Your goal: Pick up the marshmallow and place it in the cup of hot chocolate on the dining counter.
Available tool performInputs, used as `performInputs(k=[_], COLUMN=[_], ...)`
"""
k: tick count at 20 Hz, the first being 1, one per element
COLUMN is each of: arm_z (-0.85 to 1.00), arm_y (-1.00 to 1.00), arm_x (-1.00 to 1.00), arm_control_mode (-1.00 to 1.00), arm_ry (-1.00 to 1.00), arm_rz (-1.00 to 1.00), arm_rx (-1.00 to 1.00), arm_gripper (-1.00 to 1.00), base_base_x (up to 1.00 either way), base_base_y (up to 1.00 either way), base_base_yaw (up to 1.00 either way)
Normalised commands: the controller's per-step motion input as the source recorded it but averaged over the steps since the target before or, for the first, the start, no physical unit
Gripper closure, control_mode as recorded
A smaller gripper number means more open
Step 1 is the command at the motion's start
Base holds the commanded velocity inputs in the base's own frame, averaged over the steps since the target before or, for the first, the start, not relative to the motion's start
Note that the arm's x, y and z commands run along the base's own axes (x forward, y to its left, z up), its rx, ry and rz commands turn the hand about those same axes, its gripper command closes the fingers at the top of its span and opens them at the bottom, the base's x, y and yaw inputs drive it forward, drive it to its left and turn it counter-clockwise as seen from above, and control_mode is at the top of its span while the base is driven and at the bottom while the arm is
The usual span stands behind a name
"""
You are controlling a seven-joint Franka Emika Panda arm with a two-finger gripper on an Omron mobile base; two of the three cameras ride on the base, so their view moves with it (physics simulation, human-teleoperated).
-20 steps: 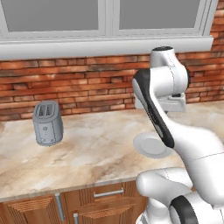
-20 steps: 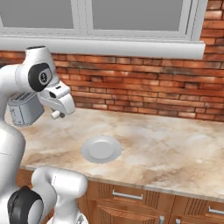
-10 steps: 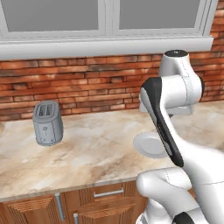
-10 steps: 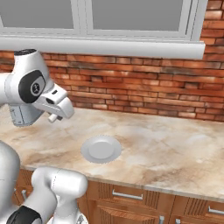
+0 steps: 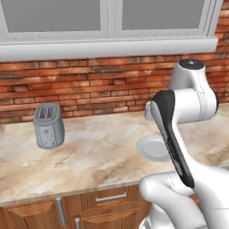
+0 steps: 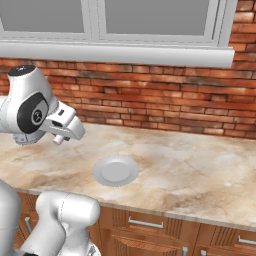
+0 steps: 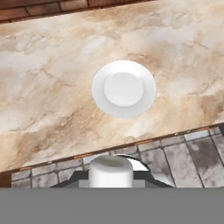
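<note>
- The marshmallow (image 7: 110, 169) sits at the bottom of the hand view, right at the claw. It looks held there.
- The claw's tips are hidden in the hand view, so I cannot tell if the claw is clenched on it.
- In the right base view the claw (image 6: 59, 140) hangs off the end of the white arm, above the left part of the counter (image 6: 200, 170).
- A round white plate (image 7: 124, 89) lies flat on the counter. It has nothing on it.
- In the hand view the marshmallow is well apart from the plate, out past the counter's front edge, with the grey tile floor (image 7: 183, 151) behind it.
- A grey toaster (image 5: 48, 125) stands on the counter, far to the left of the plate, by the brick wall (image 5: 89, 85).
- A window (image 6: 150, 20) is above the bricks.
- Wooden drawers (image 6: 150, 232) are under the counter.
</note>
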Motion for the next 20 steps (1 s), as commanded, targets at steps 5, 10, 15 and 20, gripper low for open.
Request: performInputs(k=[5, 10, 15, 20], arm_z=[0.07, 0.01, 0.0, 0.0], arm_y=[0.0, 0.0, 0.0, 0.0], arm_x=[0.0, 0.03, 0.0, 0.0], arm_control_mode=[-1.0, 1.0, 1.0, 1.0], arm_ry=[0.02, 0.13, 0.0, 0.0], arm_rz=[0.07, 0.02, 0.0, 0.0], arm_rx=[0.0, 0.0, 0.0, 0.0], arm_gripper=[1.0, 1.0, 1.0, 1.0], base_base_x=[0.0, 0.03, 0.01, -0.43], base_base_y=[0.0, 0.0, 0.0, 0.03], base_base_yaw=[0.0, 0.0, 0.0, -0.08])
